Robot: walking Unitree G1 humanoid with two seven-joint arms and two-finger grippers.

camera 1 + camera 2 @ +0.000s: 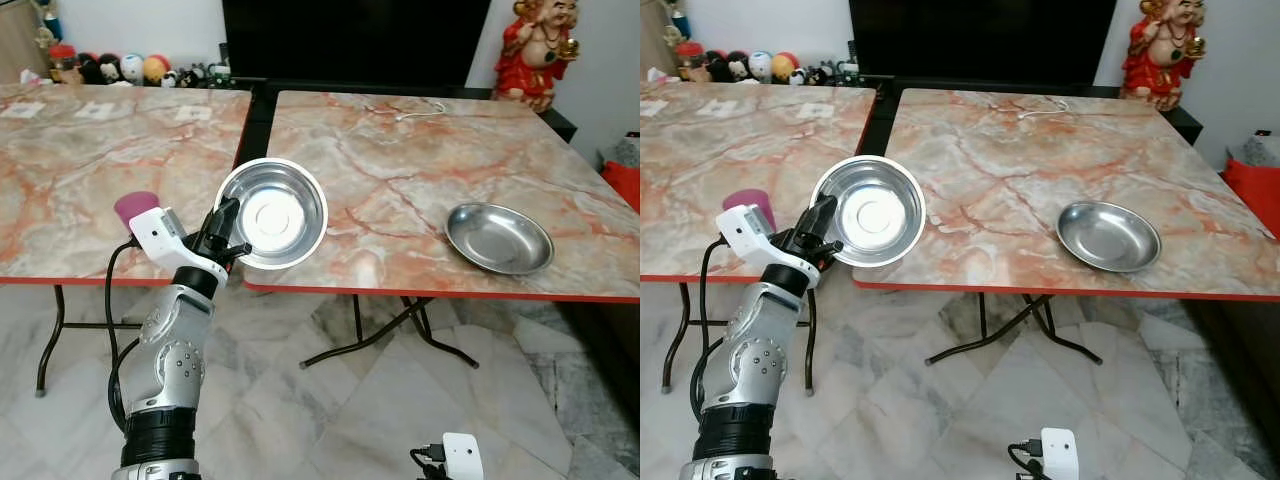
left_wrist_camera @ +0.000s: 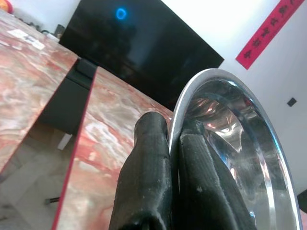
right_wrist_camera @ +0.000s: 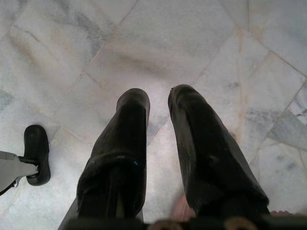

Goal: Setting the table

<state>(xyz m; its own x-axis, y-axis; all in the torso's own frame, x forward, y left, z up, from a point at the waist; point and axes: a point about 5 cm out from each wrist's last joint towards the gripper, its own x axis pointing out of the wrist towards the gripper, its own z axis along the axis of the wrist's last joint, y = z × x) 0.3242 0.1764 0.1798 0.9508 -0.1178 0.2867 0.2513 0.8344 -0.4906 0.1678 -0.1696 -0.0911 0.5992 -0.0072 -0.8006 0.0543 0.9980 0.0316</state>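
My left gripper (image 1: pixel 228 222) is shut on the rim of a steel bowl (image 1: pixel 274 213), which it holds tilted in the air over the near left corner of the right marble table (image 1: pixel 400 150). In the left wrist view the black fingers (image 2: pixel 148 167) pinch the bowl's rim (image 2: pixel 225 79) from both sides. A shallow steel plate (image 1: pixel 499 237) lies flat on the right table near its front edge. A pink cup (image 1: pixel 136 206) stands on the left table (image 1: pixel 90 160) behind my left wrist. My right gripper (image 3: pixel 157 101) hangs low over the marble floor, fingers a little apart, holding nothing.
A gap separates the two tables. A white cable (image 1: pixel 415 112) lies at the right table's far side. A dark TV screen (image 1: pixel 350 40), a red figurine (image 1: pixel 535 50) and small toys (image 1: pixel 130 68) line the back. Folding table legs (image 1: pixel 400 325) stand below.
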